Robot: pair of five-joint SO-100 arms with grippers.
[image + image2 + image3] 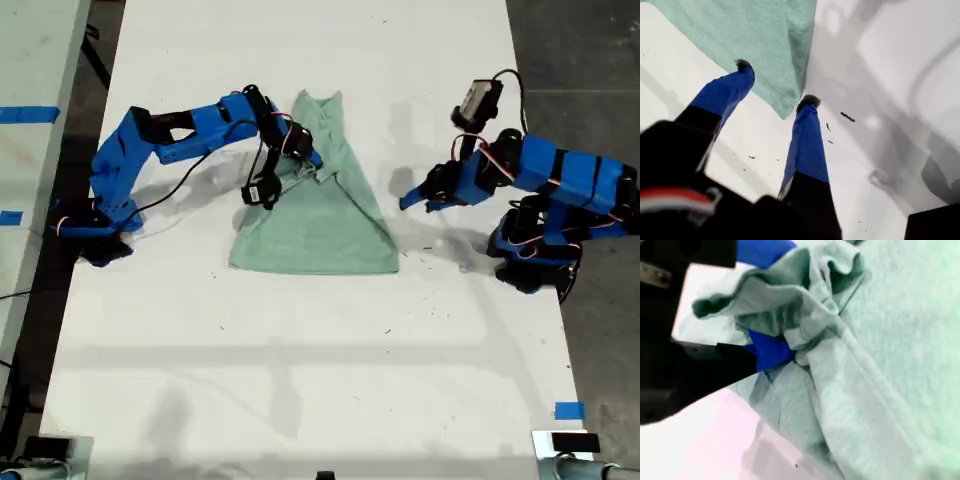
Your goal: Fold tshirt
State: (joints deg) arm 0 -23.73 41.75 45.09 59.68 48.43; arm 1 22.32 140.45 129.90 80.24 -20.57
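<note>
The tshirt (315, 205) lay on the white table (300, 380), in its far half and roughly midway between the table's two long edges, folded into a narrow wedge: the neck end pointed toward the far edge and the wide hem ran parallel to the near edge. My second gripper (312, 160) was clamped on a bunched fold of the cloth along the shirt's edge on the exterior view's left, about halfway between neck and hem; in the second wrist view the gathered fabric (790, 310) was wrapped over a blue finger (772, 351), pinched and raised a little above the flat body of the shirt beneath it. My first gripper (408, 201) stood off the cloth on the exterior view's right, near the shirt's sloping edge but apart from it. Its two blue fingers (807, 145) were spread wide, holding nothing. In the first wrist view a corner of the tshirt (765, 45) sat just beyond the dark fingertips, one tip close beside the corner's point, and the bare table showed between the fingers.
</note>
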